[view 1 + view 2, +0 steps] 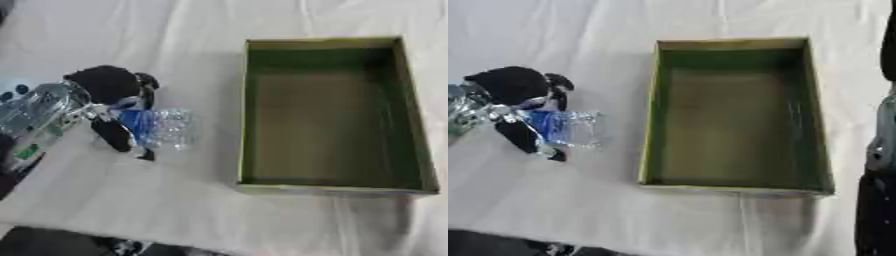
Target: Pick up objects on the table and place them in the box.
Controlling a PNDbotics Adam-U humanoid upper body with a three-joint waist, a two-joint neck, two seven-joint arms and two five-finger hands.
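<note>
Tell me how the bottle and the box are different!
The bottle is clear with a blue label; the box is green and solid. The bottle is small and held in the left hand; the box is big, open and empty, and nothing touches it. Both are over the white cloth.

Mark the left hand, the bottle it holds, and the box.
left hand (109,85), left eye view, on the black back of the hand.
clear bottle (166,129), left eye view, on its body beside the blue label.
green box (649,150), right eye view, on its left wall.
</note>
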